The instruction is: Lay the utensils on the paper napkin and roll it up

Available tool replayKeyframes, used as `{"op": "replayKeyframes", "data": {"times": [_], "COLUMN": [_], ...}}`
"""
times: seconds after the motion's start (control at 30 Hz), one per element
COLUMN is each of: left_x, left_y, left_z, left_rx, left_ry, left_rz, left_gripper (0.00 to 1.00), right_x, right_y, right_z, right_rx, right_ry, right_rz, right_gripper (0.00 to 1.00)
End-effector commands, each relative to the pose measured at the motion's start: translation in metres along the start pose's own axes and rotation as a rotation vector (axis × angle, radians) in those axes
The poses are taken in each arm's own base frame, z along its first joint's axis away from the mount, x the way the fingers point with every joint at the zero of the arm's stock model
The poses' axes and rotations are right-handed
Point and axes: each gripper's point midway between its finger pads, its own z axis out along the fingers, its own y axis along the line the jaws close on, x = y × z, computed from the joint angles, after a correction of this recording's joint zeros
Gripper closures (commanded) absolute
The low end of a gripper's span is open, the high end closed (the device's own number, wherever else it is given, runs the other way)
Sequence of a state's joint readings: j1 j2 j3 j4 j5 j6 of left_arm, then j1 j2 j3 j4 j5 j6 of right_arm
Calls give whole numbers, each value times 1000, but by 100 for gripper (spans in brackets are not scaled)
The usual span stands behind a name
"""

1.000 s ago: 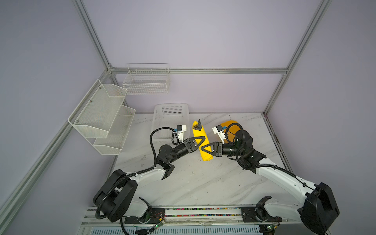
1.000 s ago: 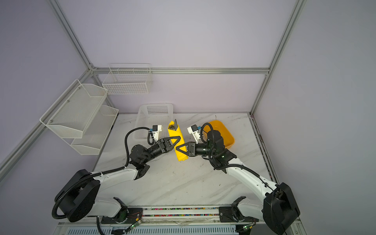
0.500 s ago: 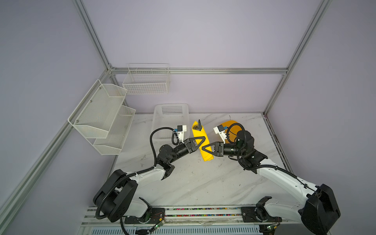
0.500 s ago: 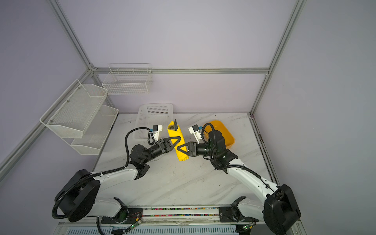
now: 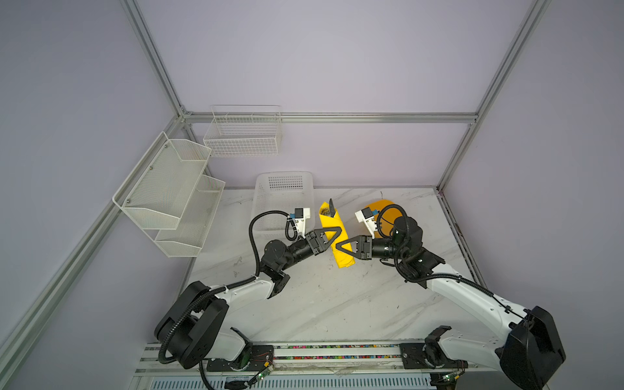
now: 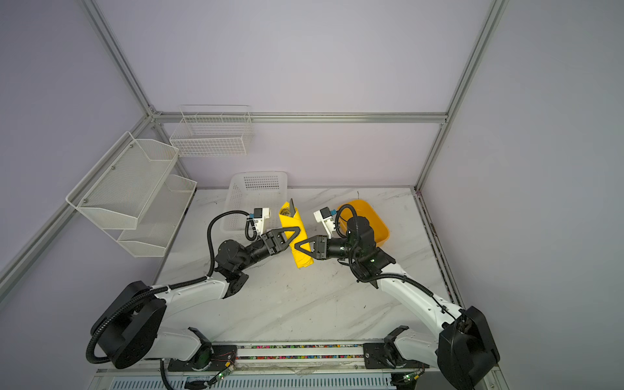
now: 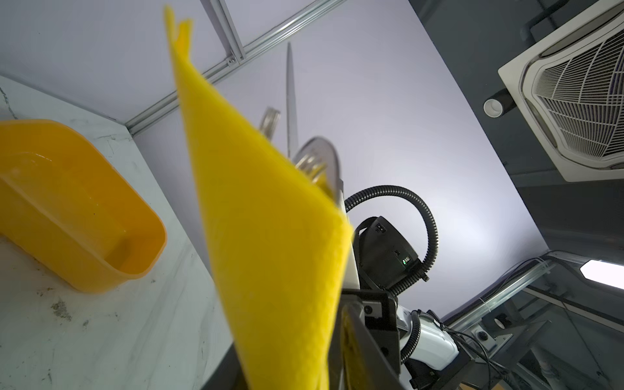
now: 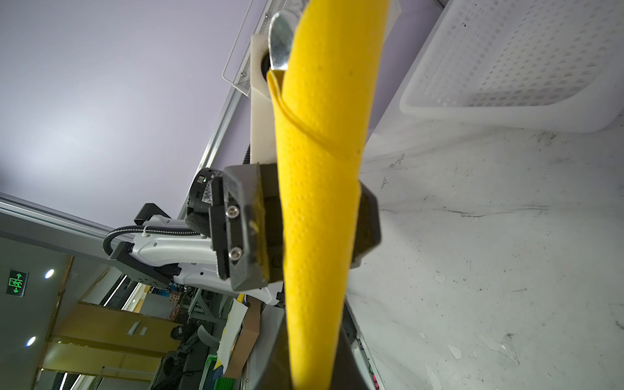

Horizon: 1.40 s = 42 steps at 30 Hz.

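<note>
White perforated basket (image 5: 283,189), orange tub (image 7: 84,209), mesh wall shelves (image 5: 169,189), marble table (image 5: 337,304)

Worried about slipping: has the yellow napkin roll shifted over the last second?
No: the napkin roll stays just as close to the white basket in both top views.

White-shelled arms (image 5: 243,293), black joints, corrugated black cables (image 5: 250,233).

Left tool (image 6: 297,231) and right tool (image 6: 296,246) meet at the rolled paper napkin (image 6: 289,221) held up above the middle of the worktop (image 6: 304,304); utensils (image 6: 291,204) protrude from its far end.
</note>
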<state>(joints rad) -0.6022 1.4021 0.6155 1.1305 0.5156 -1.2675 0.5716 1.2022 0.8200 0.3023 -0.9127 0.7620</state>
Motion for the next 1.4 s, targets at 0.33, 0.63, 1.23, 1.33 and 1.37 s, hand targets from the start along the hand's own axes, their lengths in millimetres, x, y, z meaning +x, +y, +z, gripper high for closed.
{"op": "replayKeyframes", "data": {"times": [0.33, 0.63, 1.23, 1.33, 1.37], "left_x": [-3, -5, -11, -11, -11], "left_y": [-16, -18, -28, -31, -33], "left_z": [-2, -1, -1, 0, 0], "left_rx": [41, 42, 65, 76, 80], "left_ry": [1, -6, -26, -24, -23], "left_rz": [57, 69, 108, 112, 113], "left_gripper": [65, 78, 91, 92, 93], "right_x": [-12, -11, -10, -11, -12], "right_y": [15, 13, 17, 19, 21], "right_z": [-3, -3, -5, -5, -6], "right_rx": [-36, -33, -45, -48, -50], "right_ry": [-33, -32, -27, -29, -32], "right_rz": [-51, -47, -55, -59, -64], "right_gripper": [93, 93, 90, 89, 89]}}
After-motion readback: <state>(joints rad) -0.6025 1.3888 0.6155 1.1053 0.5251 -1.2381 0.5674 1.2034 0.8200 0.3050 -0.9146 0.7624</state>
